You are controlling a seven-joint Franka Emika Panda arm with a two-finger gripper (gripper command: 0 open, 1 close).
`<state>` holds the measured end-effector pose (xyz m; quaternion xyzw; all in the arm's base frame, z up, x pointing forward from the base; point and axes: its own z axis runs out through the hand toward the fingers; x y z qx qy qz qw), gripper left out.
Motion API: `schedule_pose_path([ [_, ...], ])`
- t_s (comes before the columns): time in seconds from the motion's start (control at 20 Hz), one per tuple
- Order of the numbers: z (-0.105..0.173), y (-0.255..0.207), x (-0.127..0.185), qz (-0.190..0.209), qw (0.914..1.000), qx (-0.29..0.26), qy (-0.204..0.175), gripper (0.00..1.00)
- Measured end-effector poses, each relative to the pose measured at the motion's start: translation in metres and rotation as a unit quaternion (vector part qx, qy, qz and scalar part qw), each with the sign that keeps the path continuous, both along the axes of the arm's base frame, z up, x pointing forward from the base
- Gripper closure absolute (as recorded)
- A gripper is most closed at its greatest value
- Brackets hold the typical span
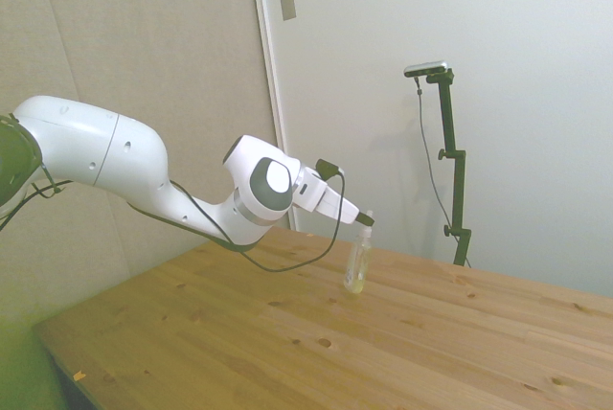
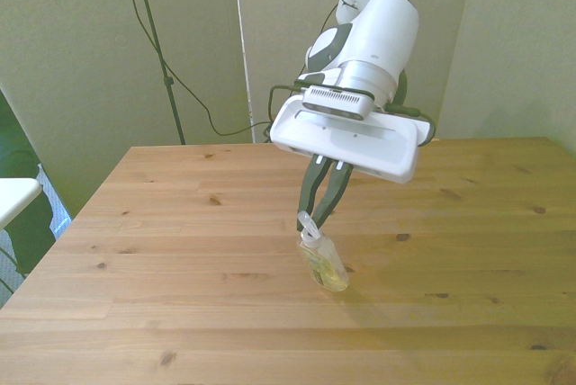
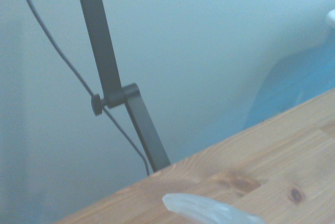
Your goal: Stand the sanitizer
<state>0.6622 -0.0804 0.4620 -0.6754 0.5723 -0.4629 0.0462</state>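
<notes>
Likely light and slippery, the sanitizer (image 2: pixel 323 262) hangs tilted just above the desk (image 2: pixel 180 250), the gripper (image 2: pixel 317 216) pinching its pump top.

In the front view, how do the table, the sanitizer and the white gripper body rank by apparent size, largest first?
1. Table, largest by far.
2. Gripper body, though nearness to the camera may enlarge it.
3. Sanitizer, smallest.
</notes>
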Motion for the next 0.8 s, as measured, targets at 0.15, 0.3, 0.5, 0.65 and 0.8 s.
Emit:
schedule_pose_path([
  [0.15,-0.011,0.023,-0.006,-0.016,0.9993,-0.024,-0.026,1.0],
  [0.3,-0.026,0.043,-0.022,-0.024,0.9983,-0.037,-0.04,1.0],
  [0.5,-0.038,0.05,-0.037,-0.034,0.9973,-0.038,-0.052,1.0],
  [0.65,-0.042,0.05,-0.04,-0.036,0.997,-0.04,-0.057,0.0],
  [0.8,-0.043,0.049,-0.042,-0.035,0.9969,-0.041,-0.057,0.0],
])
